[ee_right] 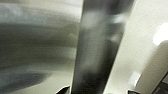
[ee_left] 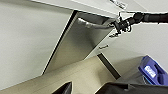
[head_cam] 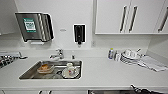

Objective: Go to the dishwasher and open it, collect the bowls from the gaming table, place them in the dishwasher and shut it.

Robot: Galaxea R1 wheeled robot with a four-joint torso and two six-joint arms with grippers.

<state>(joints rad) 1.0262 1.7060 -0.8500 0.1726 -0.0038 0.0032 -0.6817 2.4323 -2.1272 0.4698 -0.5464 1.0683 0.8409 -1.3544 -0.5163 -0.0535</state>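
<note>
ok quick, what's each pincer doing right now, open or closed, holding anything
Left pincer: cannot be told.
Right pincer: at the dishwasher bar handle, door tilted ajar; whether it is closed on the bar cannot be told.

Head faces sink point(head_cam: 51, 70) from above; wrists near dishwasher point(ee_left: 75, 45).

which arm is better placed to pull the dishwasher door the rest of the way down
Right, probably. The left wrist view shows the right gripper at the bar handle of the dishwasher, whose door is tilted partly open. The right wrist view has that handle close up.
</note>
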